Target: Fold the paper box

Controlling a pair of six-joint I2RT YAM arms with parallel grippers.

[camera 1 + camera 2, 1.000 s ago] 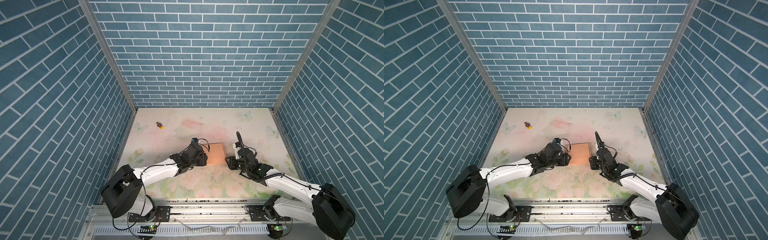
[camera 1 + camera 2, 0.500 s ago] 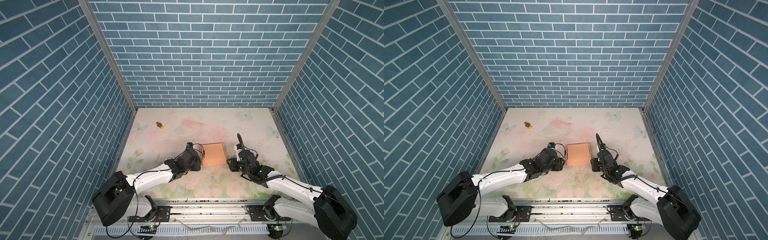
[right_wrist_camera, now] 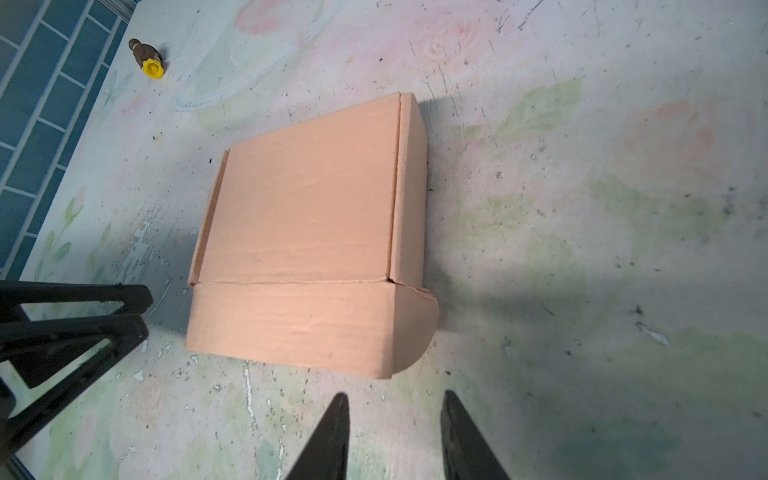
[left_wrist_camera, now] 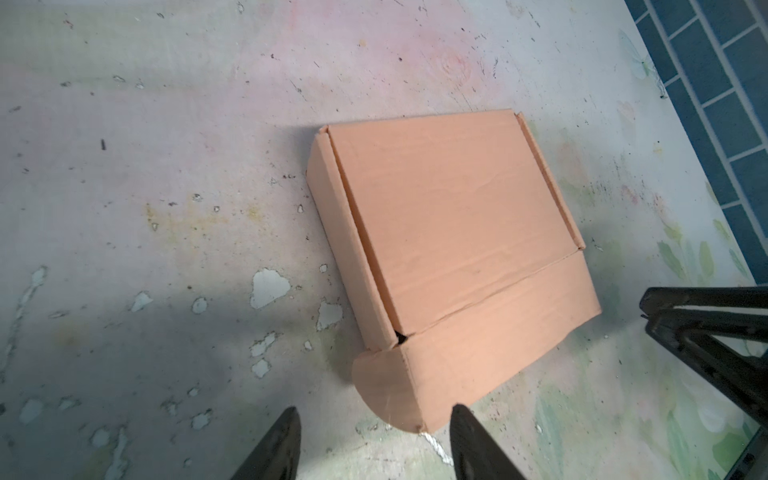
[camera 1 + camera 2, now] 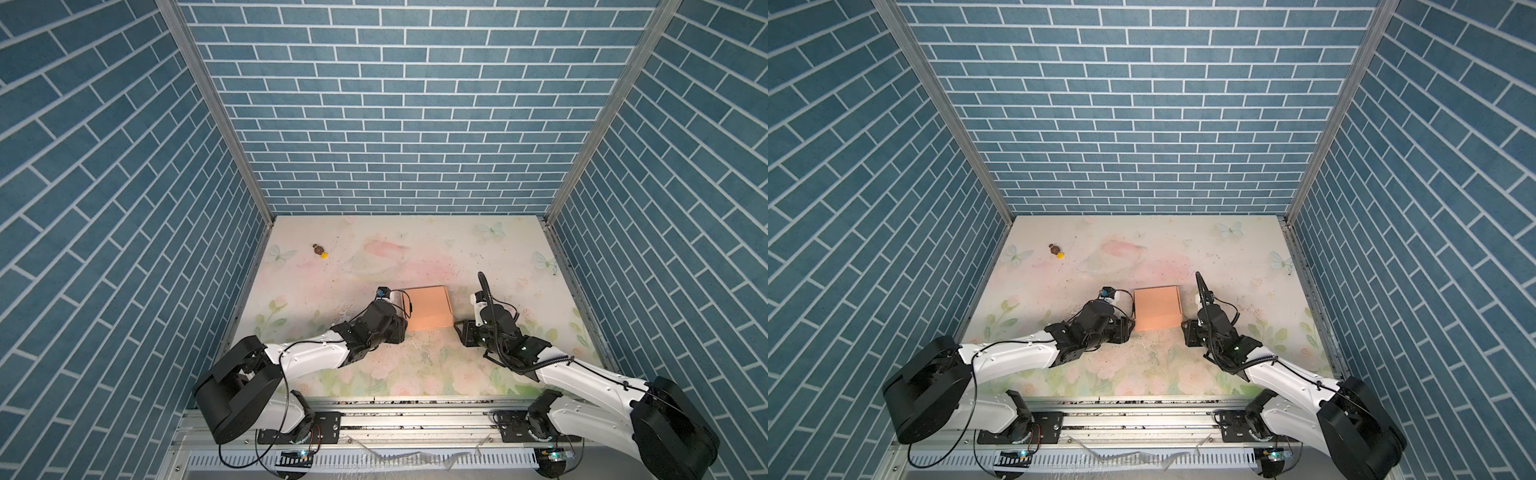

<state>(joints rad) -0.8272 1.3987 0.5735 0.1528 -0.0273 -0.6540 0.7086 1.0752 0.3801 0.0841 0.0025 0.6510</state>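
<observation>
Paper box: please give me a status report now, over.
Left gripper open, right gripper open, both empty. Paper box closed on table between them, rounded tabs outside at near corners. Small brown-and-yellow object far off, nothing in the way.

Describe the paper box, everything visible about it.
The paper box is plain peach-orange cardboard, folded into a shallow closed rectangle. Its lid lies down between two narrow side walls. A front flap wraps the near edge, with a rounded ear at each end and a small dark gap at each seam. It lies flat on the floral table, near the middle, between the left tool and right tool; neither seems to touch it.
</observation>
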